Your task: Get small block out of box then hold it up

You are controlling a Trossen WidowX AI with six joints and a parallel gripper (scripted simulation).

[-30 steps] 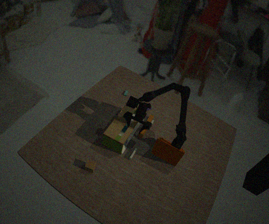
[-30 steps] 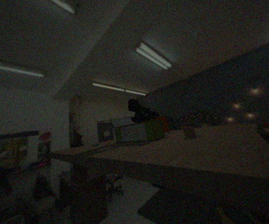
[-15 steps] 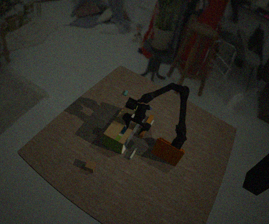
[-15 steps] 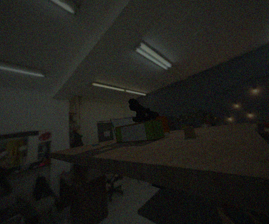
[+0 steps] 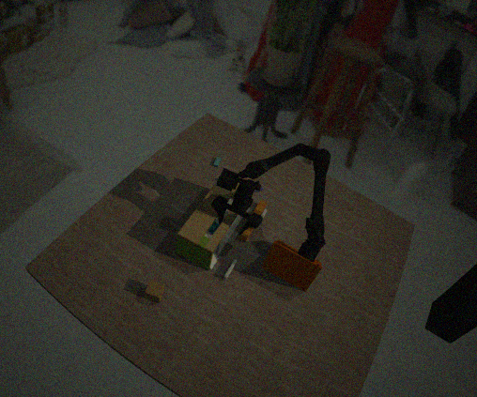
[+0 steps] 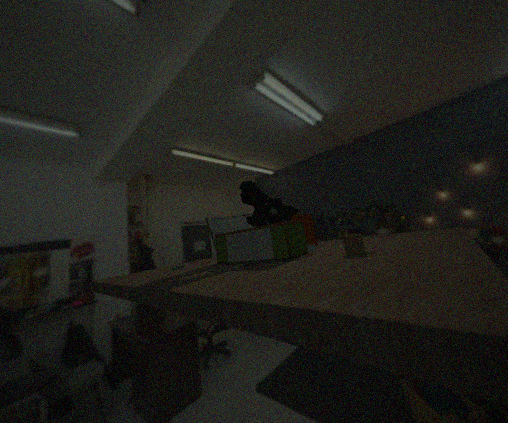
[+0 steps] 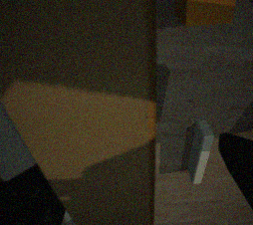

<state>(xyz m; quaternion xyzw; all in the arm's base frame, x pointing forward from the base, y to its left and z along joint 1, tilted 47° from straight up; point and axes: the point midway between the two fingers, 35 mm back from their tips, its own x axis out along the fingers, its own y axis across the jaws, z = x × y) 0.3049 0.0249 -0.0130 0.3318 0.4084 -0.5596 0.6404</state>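
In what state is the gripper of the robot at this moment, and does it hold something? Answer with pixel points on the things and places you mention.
Gripper (image 5: 217, 228) (image 7: 147, 147): open, its jaws wide apart, with nothing held between them.

High oblique top view, low distant tabletop exterior, close downward wrist view

On my wood-grained surface (image 5: 265, 329) (image 6: 402, 281) (image 7: 225, 204) lie a box (image 5: 196, 252) (image 6: 292, 241), an orange block (image 5: 293, 266) (image 6: 306, 223), a tan block (image 5: 155, 291) (image 6: 355, 245) and a teal piece (image 5: 217, 161).
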